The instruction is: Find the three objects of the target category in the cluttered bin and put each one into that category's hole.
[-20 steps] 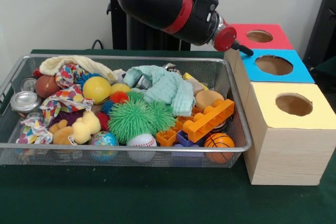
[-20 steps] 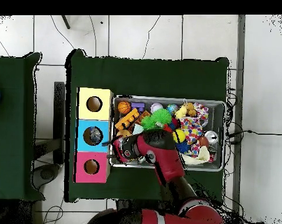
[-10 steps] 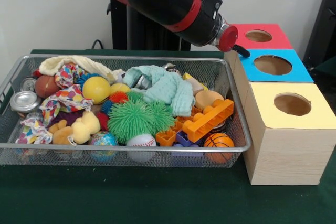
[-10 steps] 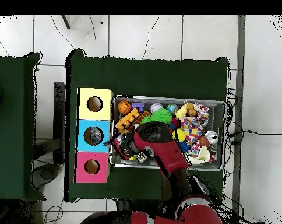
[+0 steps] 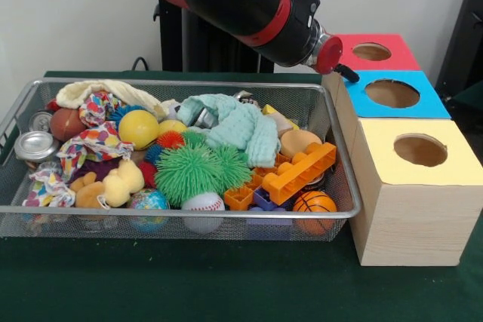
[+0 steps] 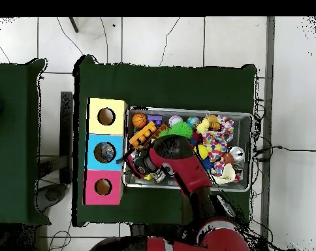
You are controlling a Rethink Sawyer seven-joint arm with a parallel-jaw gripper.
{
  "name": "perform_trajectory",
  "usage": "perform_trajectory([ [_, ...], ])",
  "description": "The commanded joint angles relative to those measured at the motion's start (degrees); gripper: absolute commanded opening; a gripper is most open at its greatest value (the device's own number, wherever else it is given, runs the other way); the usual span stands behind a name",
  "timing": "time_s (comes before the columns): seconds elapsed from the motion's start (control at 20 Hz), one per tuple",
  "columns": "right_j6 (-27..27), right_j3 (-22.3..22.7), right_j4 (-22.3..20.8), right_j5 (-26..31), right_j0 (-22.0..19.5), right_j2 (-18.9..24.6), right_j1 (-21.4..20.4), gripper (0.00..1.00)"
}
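Reaching down from the table's far side in the front view, the red and black arm (image 5: 241,1) ends in a red disc with a thin black tip, the gripper (image 5: 349,75), which sits at the far-left corner region of the blue panel, just beside the wooden box (image 5: 411,220). Whether its fingers are apart or together cannot be told; nothing is seen held. The blue-panel hole (image 5: 394,93) lies just beyond the tip, toward the table's right edge, between the red-panel hole (image 5: 373,52) at the far side and the yellow-panel hole (image 5: 422,150) at the near side. The wire basket (image 5: 189,213) stands left of the box, touching or nearly touching it, and is filled with toys: a green spiky ball (image 5: 189,173), a yellow ball (image 5: 139,127), an orange brick (image 5: 300,173), a pale green cloth (image 5: 238,124), a small basketball (image 5: 315,203). Silver cans (image 5: 35,145) lie at its left end. No bottle can be made out in the basket from this view.

In the overhead view the arm (image 6: 180,167) crosses the basket's (image 6: 242,117) end nearest the box, and the gripper (image 6: 126,157) points at the blue panel's edge. Its state cannot be told here either. Inside the blue-panel hole (image 6: 106,152) a pale greyish object shows; what it is cannot be told.
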Motion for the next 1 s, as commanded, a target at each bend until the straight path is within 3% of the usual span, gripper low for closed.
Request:
perform_trajectory([
  [0.05,12.93,-8.91,-2.73,-6.57,-3.22,-4.13,-0.21,1.00],
  [0.35,12.24,-9.48,-4.96,-5.10,-3.40,-4.57,-3.53,1.00],
  [0.75,8.54,-11.74,-7.99,-10.51,-2.50,-5.96,-3.86,1.00],
  [1.0,-0.92,-17.30,-16.49,-15.19,-4.25,-6.71,-1.21,1.00],
])
